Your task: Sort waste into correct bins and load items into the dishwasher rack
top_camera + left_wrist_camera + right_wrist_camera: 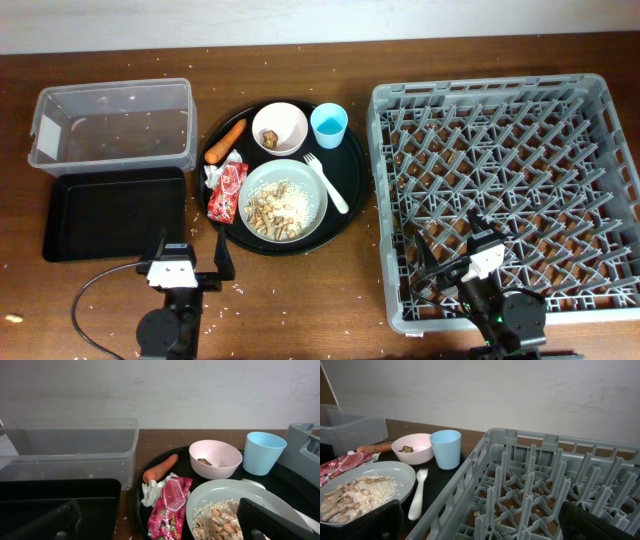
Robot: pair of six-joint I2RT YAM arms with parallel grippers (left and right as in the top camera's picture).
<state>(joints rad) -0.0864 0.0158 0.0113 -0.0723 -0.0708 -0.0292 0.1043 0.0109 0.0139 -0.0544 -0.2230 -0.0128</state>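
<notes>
Sorting not yet started; both tools gape wide, empty.
Nearest, left tool (191,246) and right tool (445,233) hover; beyond, the crinkled red snack wrapper (227,190) lies on the large round black tray's (350,160) left side, a likely first pick, needing a forward reach.

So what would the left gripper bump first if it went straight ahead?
Probably not the red snack wrapper on the round black tray; the open left gripper would pass above it and the tray's rim, what it would meet beyond is unclear.
</notes>
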